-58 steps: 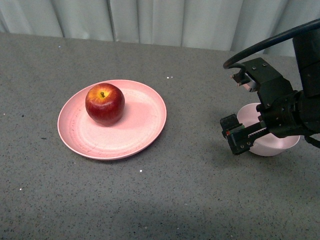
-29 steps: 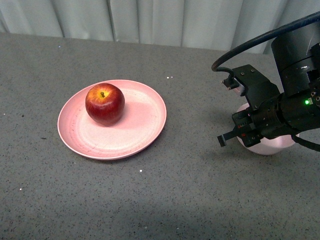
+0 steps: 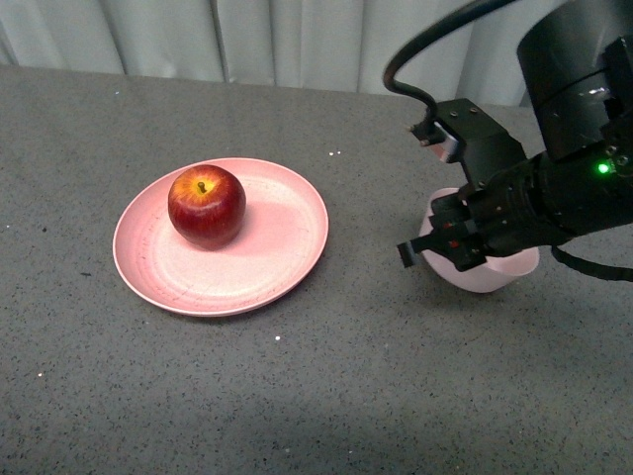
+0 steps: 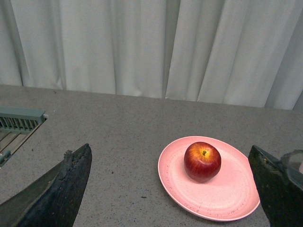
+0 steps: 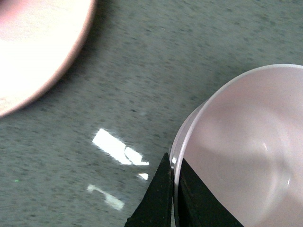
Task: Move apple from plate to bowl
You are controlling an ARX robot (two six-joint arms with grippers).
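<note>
One glossy dark red round apple sits on wide salmon-pink round plate, off-centre. Likely firm, smooth, slippery, weighty: grip across widest middle. Right fingers clenched on rim of small pale pink bowl, apart from plate; left fingers spread, empty.

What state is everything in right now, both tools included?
apple: stem up, resting on the plate, untouched.
plate: lying flat, carrying the apple.
bowl: upright, empty, rim pinched by the right tool.
right tool: shut on the bowl's rim.
left tool: open, holding nothing.
</note>
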